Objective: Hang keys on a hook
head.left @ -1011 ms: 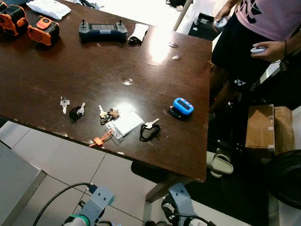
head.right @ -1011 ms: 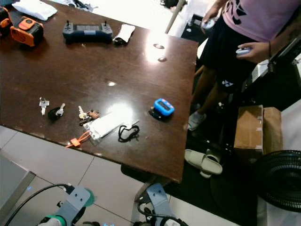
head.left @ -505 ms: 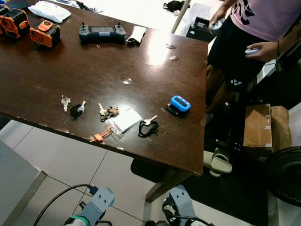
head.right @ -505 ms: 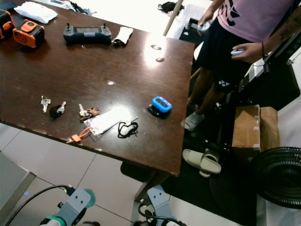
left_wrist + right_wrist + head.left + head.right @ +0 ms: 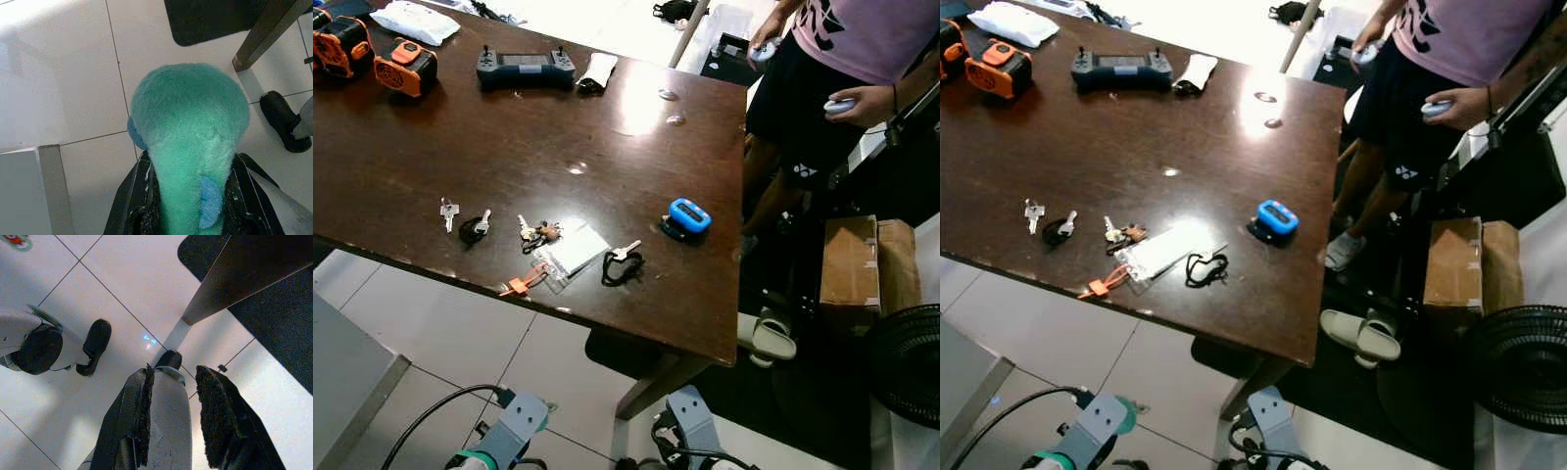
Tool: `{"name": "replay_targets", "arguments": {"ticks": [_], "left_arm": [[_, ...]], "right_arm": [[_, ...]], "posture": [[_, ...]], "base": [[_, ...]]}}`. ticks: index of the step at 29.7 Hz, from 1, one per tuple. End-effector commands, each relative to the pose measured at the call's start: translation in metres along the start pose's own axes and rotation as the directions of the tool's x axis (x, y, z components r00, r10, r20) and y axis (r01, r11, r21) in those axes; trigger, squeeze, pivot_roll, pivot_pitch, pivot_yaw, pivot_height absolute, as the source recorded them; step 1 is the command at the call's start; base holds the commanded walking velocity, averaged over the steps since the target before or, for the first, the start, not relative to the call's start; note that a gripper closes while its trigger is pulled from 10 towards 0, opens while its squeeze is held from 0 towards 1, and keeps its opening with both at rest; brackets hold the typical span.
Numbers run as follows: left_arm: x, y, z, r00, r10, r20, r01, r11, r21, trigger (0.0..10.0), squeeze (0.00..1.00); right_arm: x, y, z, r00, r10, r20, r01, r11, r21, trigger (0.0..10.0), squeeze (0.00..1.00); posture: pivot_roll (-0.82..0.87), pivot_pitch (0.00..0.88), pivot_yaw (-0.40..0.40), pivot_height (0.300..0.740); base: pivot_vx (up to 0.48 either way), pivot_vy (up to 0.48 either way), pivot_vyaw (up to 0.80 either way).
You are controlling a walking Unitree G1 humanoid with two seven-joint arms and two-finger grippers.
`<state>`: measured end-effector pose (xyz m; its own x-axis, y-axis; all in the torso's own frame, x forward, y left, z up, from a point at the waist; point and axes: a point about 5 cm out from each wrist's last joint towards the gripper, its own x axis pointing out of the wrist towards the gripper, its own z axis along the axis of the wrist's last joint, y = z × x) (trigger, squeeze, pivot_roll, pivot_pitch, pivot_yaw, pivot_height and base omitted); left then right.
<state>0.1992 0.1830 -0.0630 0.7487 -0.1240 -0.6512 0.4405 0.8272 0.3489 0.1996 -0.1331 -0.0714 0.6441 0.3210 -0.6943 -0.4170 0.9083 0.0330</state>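
Keys (image 5: pixel 538 235): untouched on bench (image 5: pixel 391 147); my view has settled.
Left tool (image 5: pixel 188 147): gripping teal plush.
Right tool (image 5: pixel 178 406): fingers apart, empty.

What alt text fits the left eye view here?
Dark wooden table seen from above, with several key sets and a clear card holder in a row near its front edge and a blue clip to the right. A person stands beyond the right corner.
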Motion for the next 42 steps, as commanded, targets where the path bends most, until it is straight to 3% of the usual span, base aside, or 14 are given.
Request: {"name": "replay_targets", "arguments": {"ticks": [1, 9, 17, 42], "left_arm": [[-0.004, -0.007, -0.010, 0.999, -0.014, -0.040, 0.012, 0.999, -0.037, 10.0, 0.00], [-0.002, -0.007, -0.007, 0.999, -0.016, -0.032, 0.013, 0.995, -0.097, 10.0, 0.00], [-0.001, -0.008, -0.006, 0.999, -0.031, -0.038, 0.028, 0.997, -0.066, 10.0, 0.00], [-0.003, -0.010, -0.016, 0.994, -0.022, -0.103, 0.017, 0.998, -0.053, 10.0, 0.00]], "right_arm": [[-0.004, -0.001, -0.012, 0.999, -0.006, -0.041, 0.007, 1.000, 0.010, 10.0, 0.00], [-0.004, 0.000, -0.012, 0.999, -0.001, -0.039, 0.002, 1.000, 0.011, 10.0, 0.00], [-0.004, 0.000, -0.012, 0.999, -0.001, -0.040, 0.002, 1.000, 0.011, 10.0, 0.00], [-0.004, -0.001, -0.013, 0.999, -0.002, -0.043, 0.003, 1.000, 0.011, 10.0, 0.00]], "posture": [[0.05, 0.122, -0.070, 0.740], [0.06, 0.133, -0.073, 0.740], [0.06, 0.132, -0.074, 0.740], [0.05, 0.136, -0.077, 0.740]], "base": [[0.000, 0.000, 0.00], [0.000, 0.000, 0.00], [0.000, 0.000, 0.00], [0.293, -0.319, 0.00]]}}
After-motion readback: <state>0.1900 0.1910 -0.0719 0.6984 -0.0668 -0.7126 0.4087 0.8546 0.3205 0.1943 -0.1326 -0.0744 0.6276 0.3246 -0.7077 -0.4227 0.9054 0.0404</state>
